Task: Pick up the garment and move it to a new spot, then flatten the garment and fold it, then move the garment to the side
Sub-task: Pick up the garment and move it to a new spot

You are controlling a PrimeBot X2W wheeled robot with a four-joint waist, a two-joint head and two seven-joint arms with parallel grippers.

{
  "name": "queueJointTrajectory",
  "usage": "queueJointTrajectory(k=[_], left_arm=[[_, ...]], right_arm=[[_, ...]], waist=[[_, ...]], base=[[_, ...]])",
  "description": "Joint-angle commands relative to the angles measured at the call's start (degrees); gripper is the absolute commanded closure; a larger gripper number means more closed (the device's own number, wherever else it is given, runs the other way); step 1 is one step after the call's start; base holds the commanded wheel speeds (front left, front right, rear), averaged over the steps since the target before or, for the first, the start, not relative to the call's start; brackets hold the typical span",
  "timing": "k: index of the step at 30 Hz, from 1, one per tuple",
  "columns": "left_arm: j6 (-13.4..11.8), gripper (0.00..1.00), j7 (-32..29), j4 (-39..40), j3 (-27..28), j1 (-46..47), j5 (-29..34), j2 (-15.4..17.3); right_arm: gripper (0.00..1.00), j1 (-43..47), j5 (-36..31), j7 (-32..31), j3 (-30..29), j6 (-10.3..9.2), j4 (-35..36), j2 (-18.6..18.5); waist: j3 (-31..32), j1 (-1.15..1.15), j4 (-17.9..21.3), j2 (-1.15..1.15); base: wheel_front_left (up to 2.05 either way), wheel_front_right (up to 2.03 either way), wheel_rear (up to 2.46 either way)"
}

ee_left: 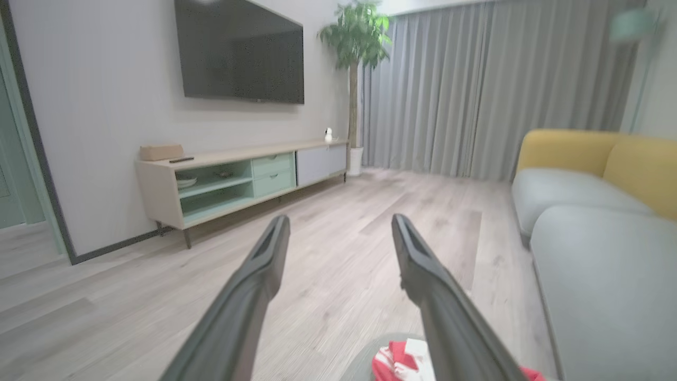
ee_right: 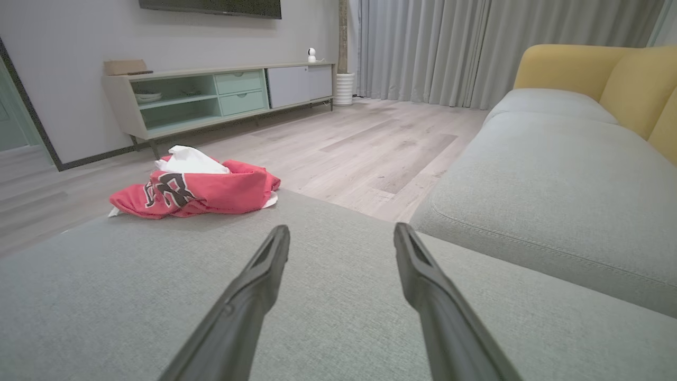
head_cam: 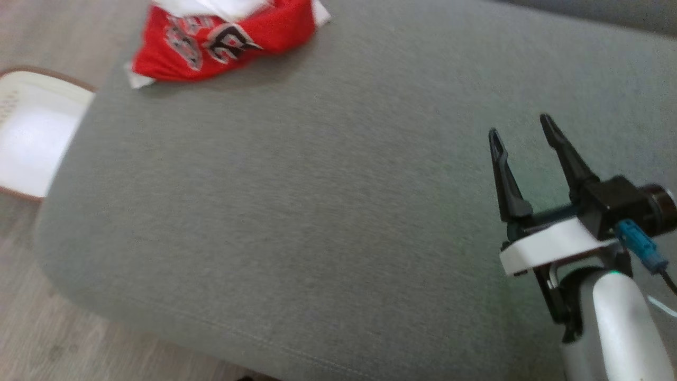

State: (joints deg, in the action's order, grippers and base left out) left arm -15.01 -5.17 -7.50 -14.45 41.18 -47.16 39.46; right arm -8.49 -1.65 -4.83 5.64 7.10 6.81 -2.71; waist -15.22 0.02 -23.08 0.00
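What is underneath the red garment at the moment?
The red garment lies crumpled on the grey cushion, near its far left corner. The patch beneath it is covered, so whether anything is tucked underneath cannot be seen.

Head view looks steeply down on the grey cushion [head_cam: 317, 211], close. Right wrist view skims low across it toward the TV cabinet [ee_right: 211, 95]. Left wrist view faces the same cabinet. All three share the garment [head_cam: 222, 42].

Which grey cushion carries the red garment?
The near cushion under the right gripper; the garment lies near its far edge. The others adjoin yellow backrests.
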Motion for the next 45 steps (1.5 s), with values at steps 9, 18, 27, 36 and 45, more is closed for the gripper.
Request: queueJointTrajectory(k=[9,18,27,36,45], left_arm=[[2.6,0.0,-5.7,-15.2,0.3,14.7,1.6,4.2],[5.2,0.0,-9.7,-26.2,-2.6,19.8,0.0,-0.2],[5.8,0.0,-14.7,-33.9,-2.8,23.1,-2.9,-2.9],[6.3,1.0,-14.3,-37.2,-3.4,24.2,-2.6,-2.9],[7.2,1.0,-10.1,-36.8,-3.9,26.9,0.4,1.3]], right_arm=[[0.0,-5.0,-3.9,-4.6,2.2,0.39,9.5,-0.2],[0.0,-4.6,-6.4,-5.5,0.0,0.39,14.6,-0.9],[0.0,-4.4,-7.7,-3.8,-0.9,0.39,14.0,-0.6],[0.0,-5.7,-7.2,-1.7,-1.5,0.39,12.4,-0.3],[0.0,-5.7,-4.0,0.7,-2.2,0.39,7.9,-0.2]], waist=[[-16.1,-0.02,12.7,0.0],[-23.3,-0.02,15.6,0.0],[-26.1,-0.02,16.7,0.0],[-24.4,-0.02,17.6,0.0],[-17.3,-0.02,18.3,0.0]], base=[[0.0,0.0,0.0],[0.0,0.0,0.0],[0.0,0.0,0.0],[0.0,0.0,0.0],[0.0,0.0,0.0]])
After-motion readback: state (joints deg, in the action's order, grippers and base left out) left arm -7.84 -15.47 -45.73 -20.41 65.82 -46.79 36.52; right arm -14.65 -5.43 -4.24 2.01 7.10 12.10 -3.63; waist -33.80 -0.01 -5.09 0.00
